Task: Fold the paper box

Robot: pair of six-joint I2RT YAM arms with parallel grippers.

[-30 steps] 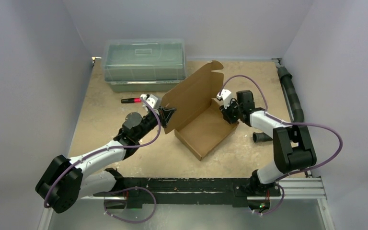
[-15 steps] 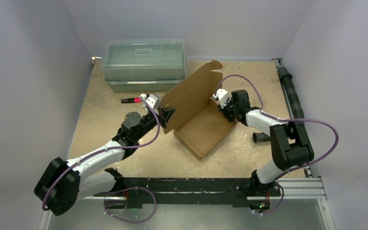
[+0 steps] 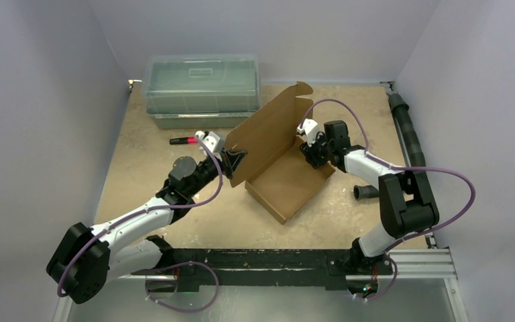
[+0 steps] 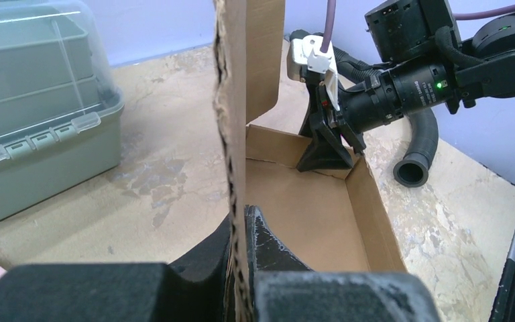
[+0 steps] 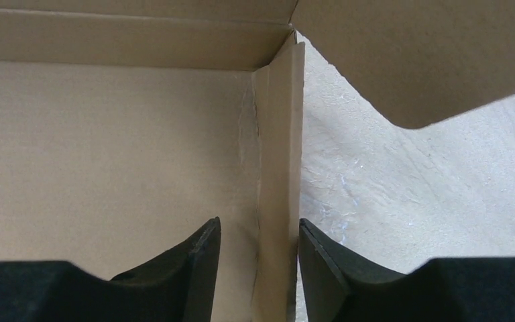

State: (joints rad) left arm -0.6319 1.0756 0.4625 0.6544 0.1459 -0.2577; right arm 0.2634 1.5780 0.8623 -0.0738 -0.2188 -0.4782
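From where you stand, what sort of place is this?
Likely a robotics lab test cell, not a home: a left arm and right arm bolted to a rail, plain walls boxing in the worn tabletop, and a paper box and plastic bin as props.

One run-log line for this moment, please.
left gripper: shut on raised lid of brown corrugated cardboard box | right gripper: open, astride box side wall | lid: not yet closed

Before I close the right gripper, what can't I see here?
- Right wrist: whether the right gripper touches the box wall; the bottom edge cuts off its pads.
- Left wrist: how deep the left gripper bites the lid; fingers blurred, cardboard edge-on.
- Top: what the red item by the bin is; too small.
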